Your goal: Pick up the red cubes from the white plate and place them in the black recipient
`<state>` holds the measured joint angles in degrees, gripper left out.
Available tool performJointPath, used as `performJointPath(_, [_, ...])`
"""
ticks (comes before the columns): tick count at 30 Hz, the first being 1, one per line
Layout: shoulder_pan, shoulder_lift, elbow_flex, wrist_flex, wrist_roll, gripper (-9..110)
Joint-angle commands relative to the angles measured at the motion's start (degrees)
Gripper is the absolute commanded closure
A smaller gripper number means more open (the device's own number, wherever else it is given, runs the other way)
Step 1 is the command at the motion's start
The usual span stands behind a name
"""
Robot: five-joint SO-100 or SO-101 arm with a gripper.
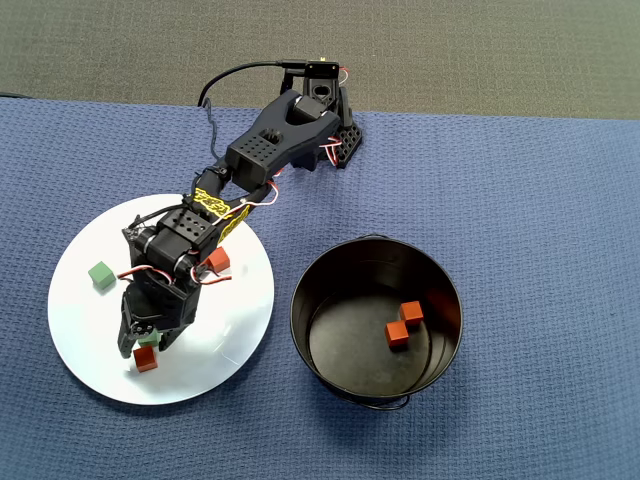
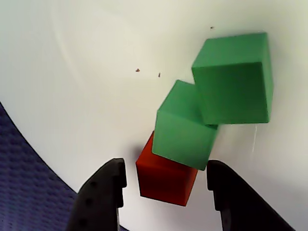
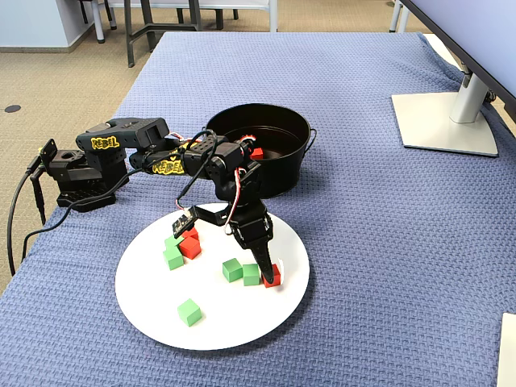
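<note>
Since you are mid-pick: your black two-finger gripper (image 2: 163, 185) is spread, straddling one small orange-red matte cube (image 2: 166, 178), not yet clamped.
Why there: cube sits near the large flat white plate's (image 1: 75, 275) rim.
Crowding: one green cube touches it; wrist view alone shows this.
Destination: glossy black metal pot (image 1: 300, 300) holds two red cubes (image 1: 405, 322), visible overhead.
</note>
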<state>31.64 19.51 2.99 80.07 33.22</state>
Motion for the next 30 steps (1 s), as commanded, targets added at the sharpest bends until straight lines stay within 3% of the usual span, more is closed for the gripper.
performJointPath(1, [1.0, 1.6, -3.2, -2.5, -2.2, 89])
performJointPath(12, [2.3, 1.8, -1.8, -4.2, -2.3, 89])
performJointPath(30, [2.7, 1.5, -1.8, -4.5, -4.0, 99])
